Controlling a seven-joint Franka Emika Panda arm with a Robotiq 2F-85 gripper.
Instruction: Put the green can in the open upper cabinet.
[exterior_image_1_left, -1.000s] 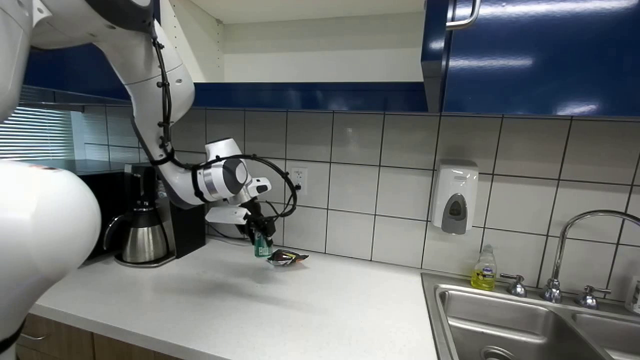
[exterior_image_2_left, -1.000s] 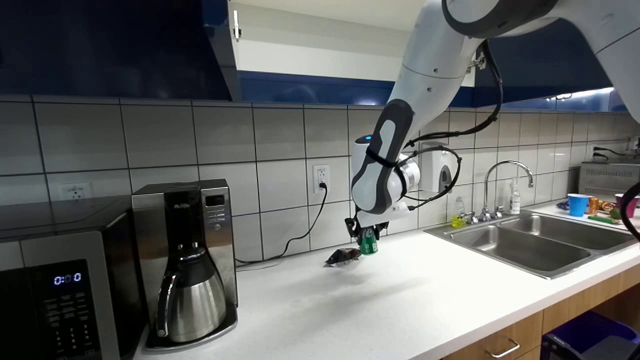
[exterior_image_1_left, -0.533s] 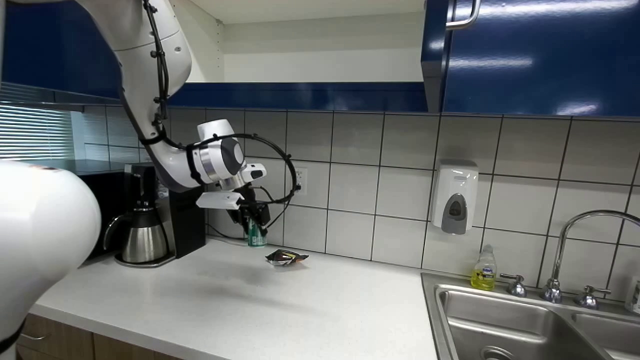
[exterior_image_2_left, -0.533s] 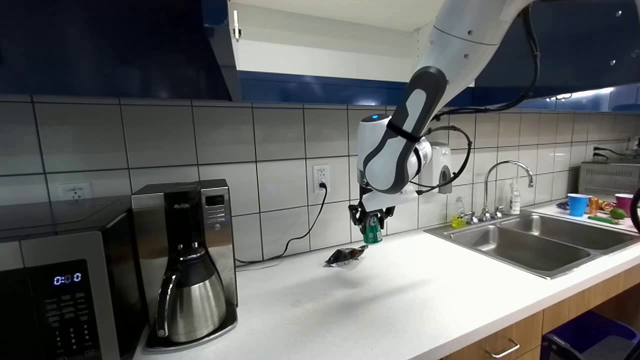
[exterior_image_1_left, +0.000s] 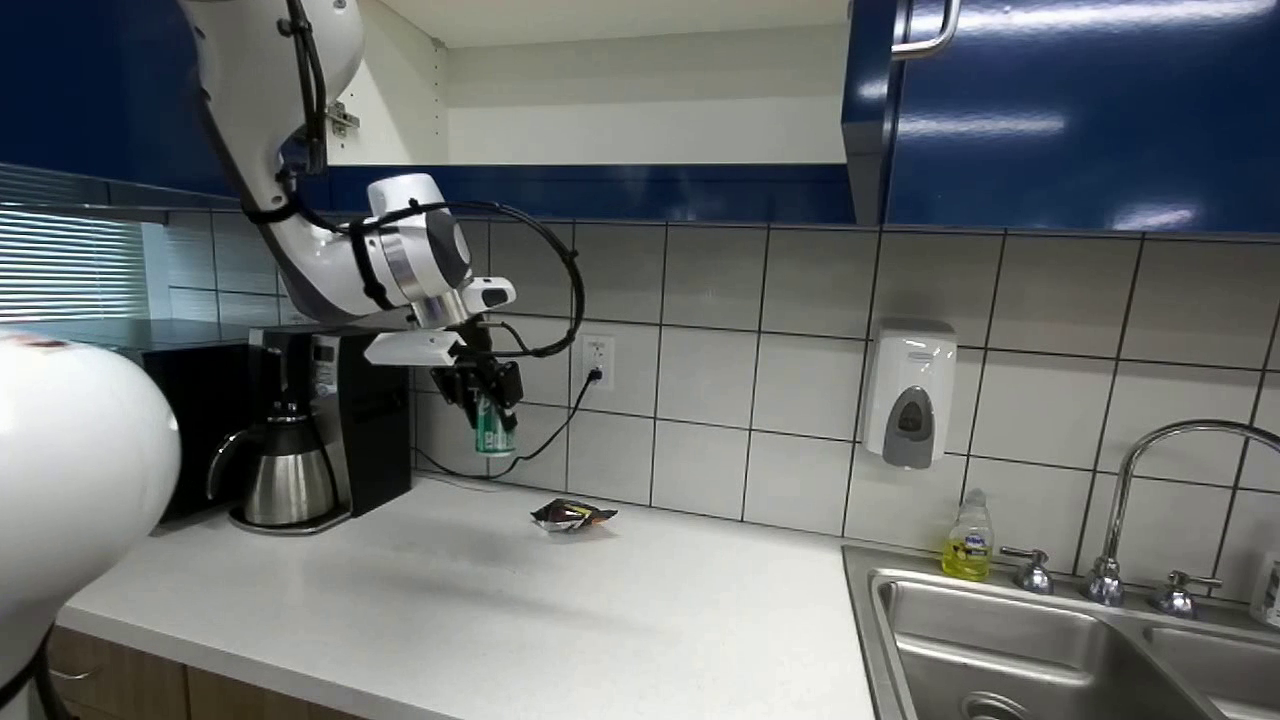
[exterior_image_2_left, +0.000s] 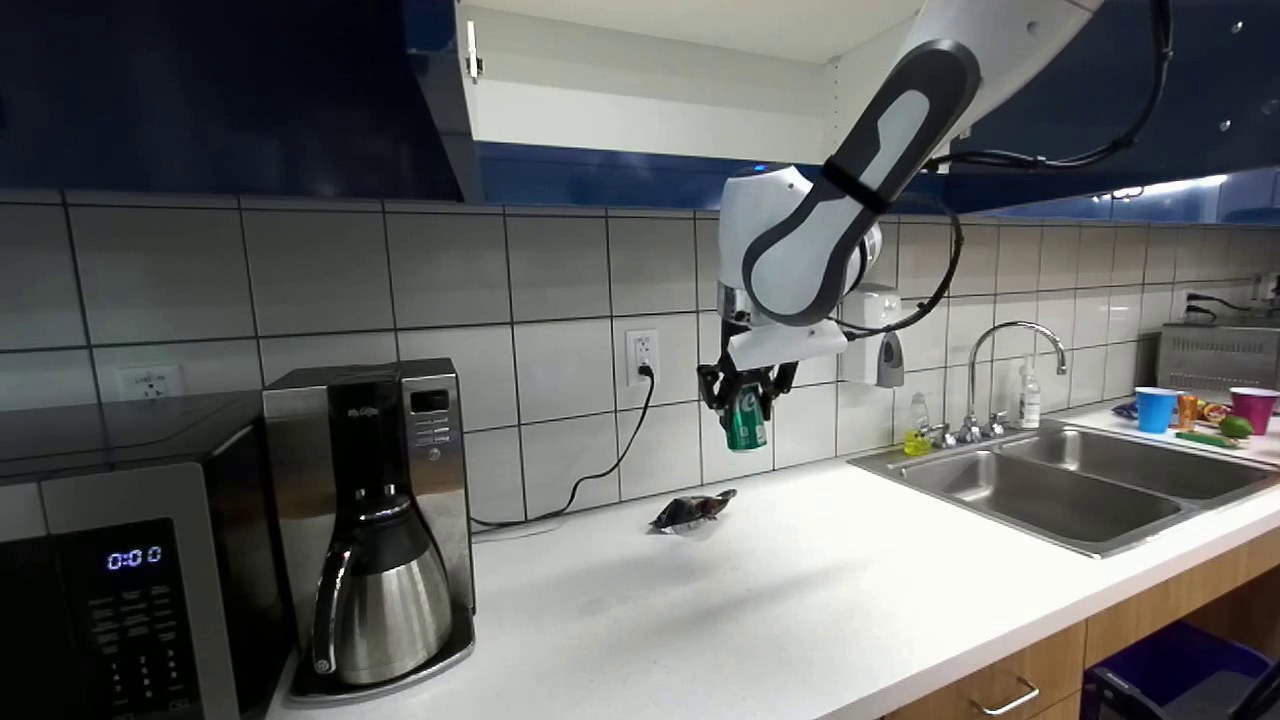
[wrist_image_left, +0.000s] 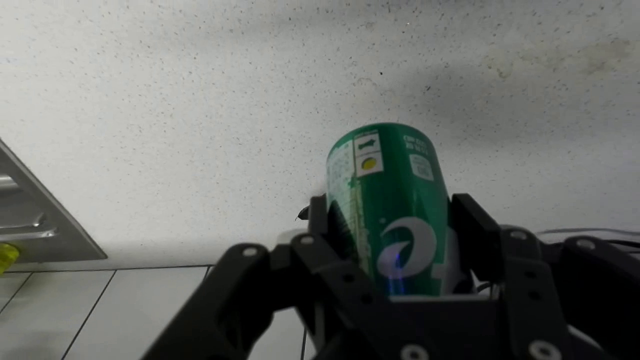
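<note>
The green can (exterior_image_1_left: 495, 438) hangs upright, top hidden, in my gripper (exterior_image_1_left: 494, 418) in the air above the back of the counter. It also shows below the gripper (exterior_image_2_left: 747, 408) in an exterior view as a can (exterior_image_2_left: 747, 428). In the wrist view, both fingers of the gripper (wrist_image_left: 389, 200) press on the sides of the can (wrist_image_left: 400, 200), with its bottom end pointing away from me. The open upper cabinet (exterior_image_1_left: 640, 125) has a pale, bare-looking interior; it shows in both exterior views (exterior_image_2_left: 640, 100). The gripper and can are below its blue bottom edge.
A dark snack packet (exterior_image_1_left: 572, 515) lies on the counter (exterior_image_1_left: 620, 600) below. A coffee maker (exterior_image_2_left: 390, 590) and microwave (exterior_image_2_left: 120, 600) stand at one end, a sink (exterior_image_2_left: 1050, 490) at the other. An open blue door (exterior_image_1_left: 870, 120) flanks the cabinet. A soap dispenser (exterior_image_1_left: 912, 395) hangs on the wall.
My gripper has risen with the can, from above the counter beside the packet to higher above it. The arm's upper links have drawn back. The packet stays in place.
</note>
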